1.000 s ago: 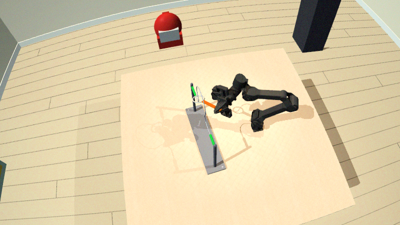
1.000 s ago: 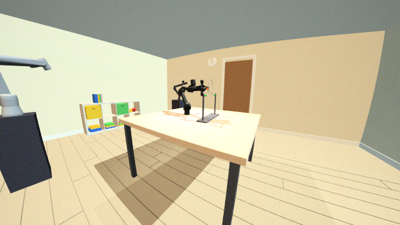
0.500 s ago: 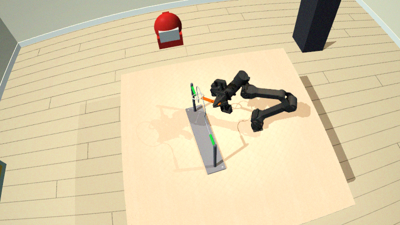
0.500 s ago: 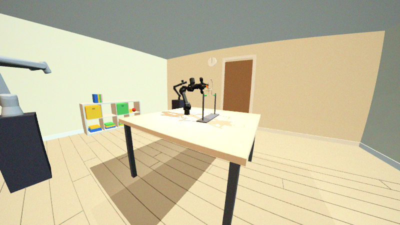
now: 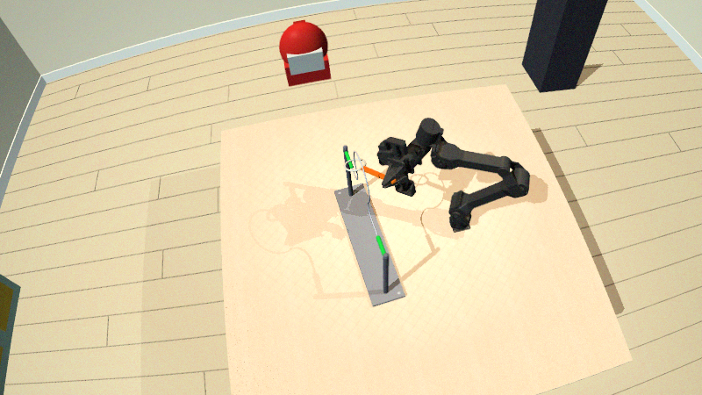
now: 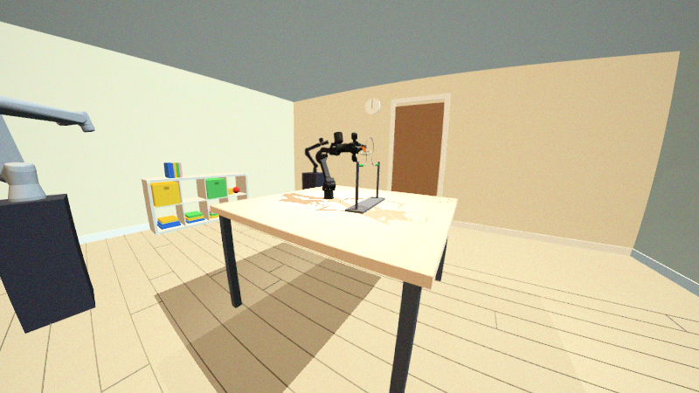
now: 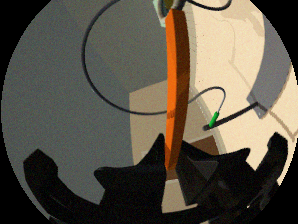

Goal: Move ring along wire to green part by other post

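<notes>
The gripper [image 5: 386, 179] [image 6: 360, 148] [image 7: 170, 167] is shut on the orange handle [image 5: 374, 171] [image 6: 363, 148] [image 7: 177, 65], near its free end. The pale ring [image 6: 364, 153] is at the handle's other end, above the level of the green parts. It appears to be around the rising wire beside the far post [image 5: 349, 183] of the top view; whether it touches the wire cannot be told. That post's green part [image 5: 347, 158] is close by. The other green part [image 5: 381, 244] [image 7: 214, 119] is at the near post [image 5: 385, 275]. In the wrist view the ring's opening is mostly out of frame.
The thin grey wire [image 5: 374, 223] [image 7: 84, 55] forms a tall loop between the posts, then a lower bend. A grey base plate [image 5: 361, 235] [image 6: 372, 203] carries both posts on the wooden table [image 5: 275, 333]. The robot's base stands on the table beside the plate.
</notes>
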### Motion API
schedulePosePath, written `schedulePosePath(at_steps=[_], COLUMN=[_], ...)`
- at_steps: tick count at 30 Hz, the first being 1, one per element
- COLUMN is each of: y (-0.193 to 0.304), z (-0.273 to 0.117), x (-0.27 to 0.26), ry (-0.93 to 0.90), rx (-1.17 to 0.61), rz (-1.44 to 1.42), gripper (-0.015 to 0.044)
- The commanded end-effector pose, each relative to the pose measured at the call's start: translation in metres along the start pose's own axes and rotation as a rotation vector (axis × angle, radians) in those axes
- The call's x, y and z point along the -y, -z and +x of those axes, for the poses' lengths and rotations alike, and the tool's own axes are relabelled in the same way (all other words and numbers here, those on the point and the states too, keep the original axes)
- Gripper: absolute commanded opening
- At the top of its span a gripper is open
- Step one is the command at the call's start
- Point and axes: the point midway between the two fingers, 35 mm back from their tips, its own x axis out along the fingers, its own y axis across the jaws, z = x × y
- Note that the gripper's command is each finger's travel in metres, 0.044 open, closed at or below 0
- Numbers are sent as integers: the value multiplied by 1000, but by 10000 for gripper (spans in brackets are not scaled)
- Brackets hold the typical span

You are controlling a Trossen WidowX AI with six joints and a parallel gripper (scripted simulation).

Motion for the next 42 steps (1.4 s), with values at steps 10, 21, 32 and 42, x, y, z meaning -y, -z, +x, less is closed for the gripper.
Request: schedulePosePath(at_steps=[10, 21, 32, 42], y=[2, 1, -1, -3], z=[1, 1, 0, -1], x=[3, 10, 16, 21], ry=[94, 184, 273, 354], rx=[10, 24, 40, 54], rz=[-137, -259, -381, -493], gripper=[-150, -150, -150, -150])
